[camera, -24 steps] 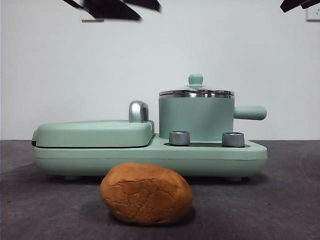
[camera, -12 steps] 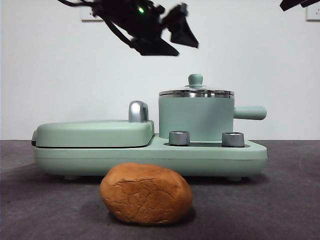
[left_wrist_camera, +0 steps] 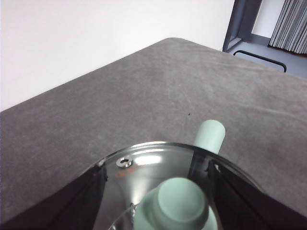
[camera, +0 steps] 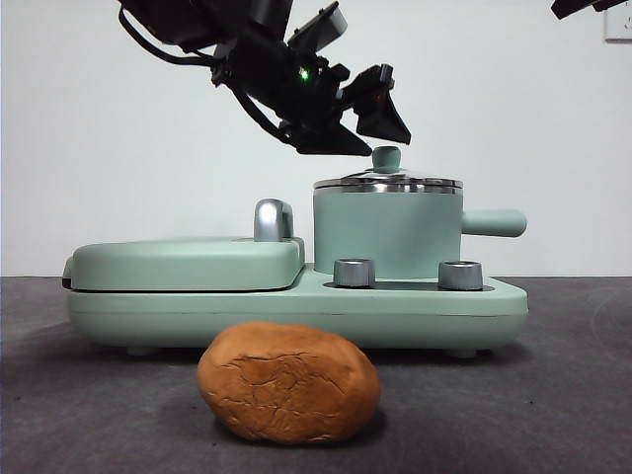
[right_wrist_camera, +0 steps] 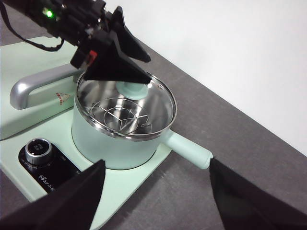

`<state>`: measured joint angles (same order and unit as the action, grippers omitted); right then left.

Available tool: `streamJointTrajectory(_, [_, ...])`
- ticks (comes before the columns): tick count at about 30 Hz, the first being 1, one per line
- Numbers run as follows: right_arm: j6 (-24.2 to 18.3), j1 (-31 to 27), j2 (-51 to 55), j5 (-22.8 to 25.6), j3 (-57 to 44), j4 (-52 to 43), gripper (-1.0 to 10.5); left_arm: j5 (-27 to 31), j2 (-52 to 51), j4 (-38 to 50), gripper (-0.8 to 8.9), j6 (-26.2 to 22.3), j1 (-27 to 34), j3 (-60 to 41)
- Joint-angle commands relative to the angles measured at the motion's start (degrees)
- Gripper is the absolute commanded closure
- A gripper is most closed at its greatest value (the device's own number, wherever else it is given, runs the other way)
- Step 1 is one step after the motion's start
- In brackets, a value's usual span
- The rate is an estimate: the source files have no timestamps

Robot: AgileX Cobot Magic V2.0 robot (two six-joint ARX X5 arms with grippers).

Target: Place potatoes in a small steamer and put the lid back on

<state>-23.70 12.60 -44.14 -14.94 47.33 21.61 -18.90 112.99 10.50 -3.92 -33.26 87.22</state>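
Note:
The orange-brown potato (camera: 288, 381) lies on the dark table in front of the appliance. The mint-green steamer pot (camera: 387, 232) stands on the base with its glass lid (camera: 387, 182) on. My left gripper (camera: 383, 141) is open and hangs just above the lid's green knob (camera: 386, 156). In the left wrist view the two jaws of the left gripper (left_wrist_camera: 156, 165) stand either side of the knob (left_wrist_camera: 175, 206) without touching it. The right wrist view shows the pot (right_wrist_camera: 110, 148), the lid (right_wrist_camera: 144, 108) and the left gripper (right_wrist_camera: 129, 72) over it. My right gripper (right_wrist_camera: 154, 163) is open and empty, high above.
The flat mint-green grill plate (camera: 188, 262) with its chrome handle (camera: 273, 219) lies left of the pot on the shared base (camera: 296, 311). Two steel dials (camera: 355, 273) sit on the front. The pot's side handle (camera: 494, 222) points right. The waiting arm's tip (camera: 583, 8) shows at the top right.
My left arm has come down from the top edge and moved right, from above the grill plate to just over the lid's knob. The potato, pot and lid have not moved.

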Motion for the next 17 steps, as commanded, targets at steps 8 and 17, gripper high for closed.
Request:
streamJointTrajectory(8, [0.81, 0.2, -0.33, 0.04, 1.03, -0.55, 6.0, 0.04, 3.17, -0.11, 4.85, -1.95, -0.61, 1.44])
streamJointTrajectory(17, [0.81, 0.2, -0.33, 0.04, 1.03, -0.55, 6.0, 0.02, 3.17, -3.23, 6.02, -6.14, -0.61, 1.44])
